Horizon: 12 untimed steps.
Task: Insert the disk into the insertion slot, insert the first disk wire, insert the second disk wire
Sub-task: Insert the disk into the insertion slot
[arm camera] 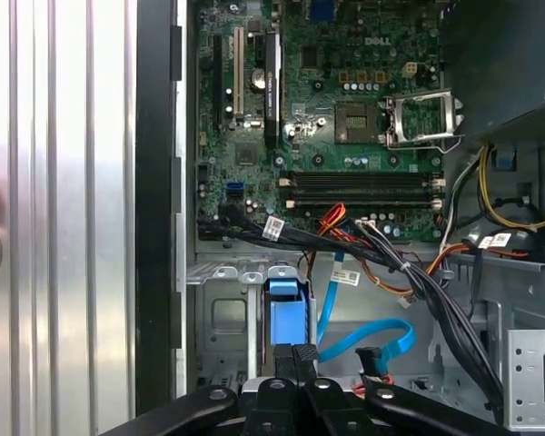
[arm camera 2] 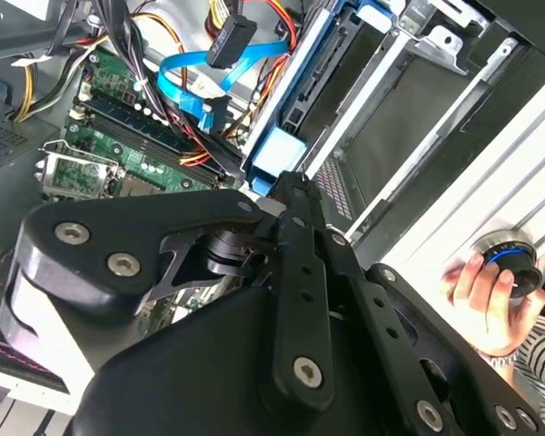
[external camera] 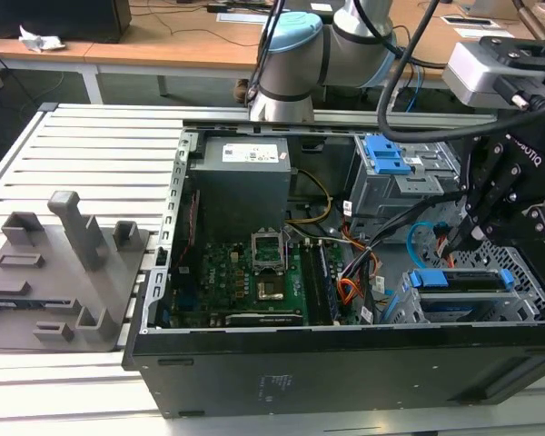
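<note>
Slatted metal table point(external camera: 82, 136), open computer case point(external camera: 327, 368) on it, desks point(external camera: 163, 41) beyond; gripper point(arm camera: 295, 351) closed, holding nothing, tips at disk point(arm camera: 284, 313).

white label point(external camera: 254, 153) on the power supply point(external camera: 241, 195): several lines of print, too small to read. motherboard point(arm camera: 327, 118): short white brand mark by the socket, tiny part markings, illegible. white tag point(arm camera: 272, 227) on the cable bundle point(arm camera: 418, 282): print unreadable.

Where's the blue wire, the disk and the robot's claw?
the second disk wire point(arm camera: 368, 341): first wrist view, on its flat curve.
the disk point(external camera: 460, 279): exterior view, on its blue carrier.
the claw point(arm camera: 295, 356): first wrist view, at the bottom edge.
</note>
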Each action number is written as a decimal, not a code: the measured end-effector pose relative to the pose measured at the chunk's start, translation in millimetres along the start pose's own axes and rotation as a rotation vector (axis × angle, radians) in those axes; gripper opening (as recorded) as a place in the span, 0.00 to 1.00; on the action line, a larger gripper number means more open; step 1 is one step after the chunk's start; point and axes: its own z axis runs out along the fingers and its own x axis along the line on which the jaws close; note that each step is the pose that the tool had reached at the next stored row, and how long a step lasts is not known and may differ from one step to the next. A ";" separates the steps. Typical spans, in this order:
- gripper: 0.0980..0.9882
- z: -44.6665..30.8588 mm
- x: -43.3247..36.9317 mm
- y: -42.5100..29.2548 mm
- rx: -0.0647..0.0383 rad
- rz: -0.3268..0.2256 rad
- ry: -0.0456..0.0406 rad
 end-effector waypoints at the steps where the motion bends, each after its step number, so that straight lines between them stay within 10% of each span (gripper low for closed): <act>1: 0.01 1.5 0.0 -0.1 0.000 0.000 0.0000; 12: 0.01 20.9 -0.1 -0.9 0.000 0.000 0.0002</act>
